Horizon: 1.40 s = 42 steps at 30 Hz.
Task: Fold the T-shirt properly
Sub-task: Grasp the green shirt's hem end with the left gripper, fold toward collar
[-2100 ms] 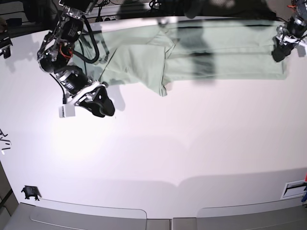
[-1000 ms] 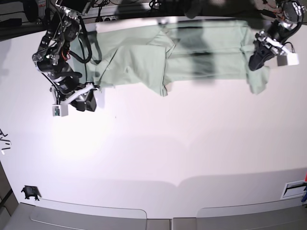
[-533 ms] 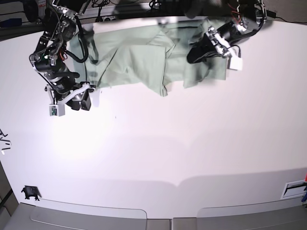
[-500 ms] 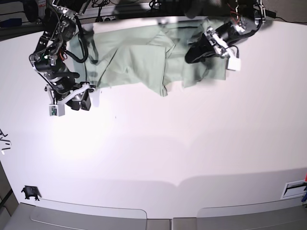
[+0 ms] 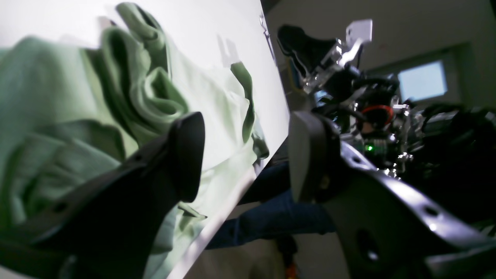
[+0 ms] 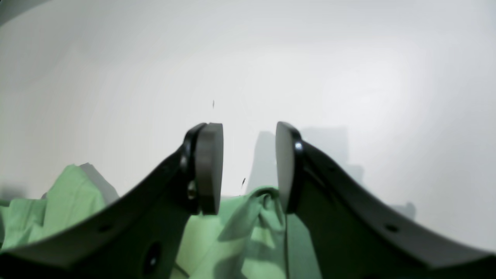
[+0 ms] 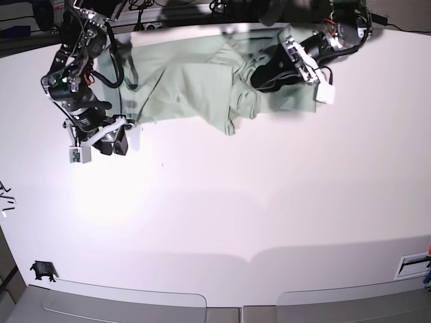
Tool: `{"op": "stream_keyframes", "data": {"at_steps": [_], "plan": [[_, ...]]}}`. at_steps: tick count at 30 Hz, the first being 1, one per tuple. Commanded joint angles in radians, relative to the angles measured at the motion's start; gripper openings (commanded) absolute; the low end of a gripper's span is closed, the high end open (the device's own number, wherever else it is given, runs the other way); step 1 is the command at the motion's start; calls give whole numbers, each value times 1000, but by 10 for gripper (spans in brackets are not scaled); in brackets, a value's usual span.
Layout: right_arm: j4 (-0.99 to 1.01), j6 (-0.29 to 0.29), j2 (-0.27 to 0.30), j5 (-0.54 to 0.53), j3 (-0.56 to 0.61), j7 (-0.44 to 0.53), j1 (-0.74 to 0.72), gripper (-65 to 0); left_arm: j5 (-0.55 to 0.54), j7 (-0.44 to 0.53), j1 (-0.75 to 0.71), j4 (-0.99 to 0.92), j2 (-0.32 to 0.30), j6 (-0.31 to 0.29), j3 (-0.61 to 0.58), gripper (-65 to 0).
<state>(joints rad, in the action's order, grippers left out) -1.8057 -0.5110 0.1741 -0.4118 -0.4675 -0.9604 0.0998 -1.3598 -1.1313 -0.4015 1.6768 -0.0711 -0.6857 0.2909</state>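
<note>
Since a second ago my left tool [image 7: 259,73] has swept from the right end of the cloth toward the middle of the upper frame, and the shirt's right part now lies bunched over its centre instead of stretched out flat. My right arm has barely shifted at the upper left.

I see the pale mint-green short-sleeved T-shirt of soft fabric [image 7: 195,81] lying along the top edge of the white counter [image 7: 222,202], gathered into folds near the upper middle of the base view. In the left wrist view, the left tool [image 5: 244,155] stands with its two dark fingers spread wide; the left finger [image 5: 186,155] sits over the rumpled green cloth [image 5: 77,100], and nothing is pinched between them.

My right tool [image 7: 111,142] hangs at the upper left of the base view, just below the shirt's lower left edge. In the right wrist view its fingers [image 6: 209,166] are parted with bare counter [image 6: 348,77] showing in the gap [image 6: 248,166], and green fabric [image 6: 240,236] lies beneath them, not clamped.
</note>
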Motion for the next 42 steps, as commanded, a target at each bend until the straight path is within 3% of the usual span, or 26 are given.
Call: {"op": "stream_keyframes", "data": {"at_steps": [1,3,5,9,13,20,27,30,37,42], "plan": [[-15,0,11,-14,-5,30,-14,-440,-27,1,0,39,-2,-12,23,-360],[-15,0,11,-14,-5,30,-14,-440,32,2,-4,80,-2,-12,72,-475],[-15,0,11,-14,-5,30,-14,-440,112,6,-8,108,-2,-12,126,-650],[-15,0,11,-15,-5,34,-14,-440,276,42,-26,116,-13,-12,179,-650],[-15,0,11,-18,-4,38,-14,-440,336,97,-61,116,-18,-12,178,-650],[-15,0,11,-18,-4,41,-14,-440,602,288,-58,114,-18,-12,167,-650],[-15,0,11,-18,-4,48,-14,-440,725,333,-58,114,-18,-12,57,-650],[-15,0,11,-18,-4,48,-14,-440,798,378,-58,114,-18,46,16,-650],[-15,0,11,-22,-4,49,-14,-440,856,394,-53,114,-34,58,16,-650],[-15,0,3,-44,-4,49,-16,-440,883,397,-48,114,-34,102,14,-650]]}}
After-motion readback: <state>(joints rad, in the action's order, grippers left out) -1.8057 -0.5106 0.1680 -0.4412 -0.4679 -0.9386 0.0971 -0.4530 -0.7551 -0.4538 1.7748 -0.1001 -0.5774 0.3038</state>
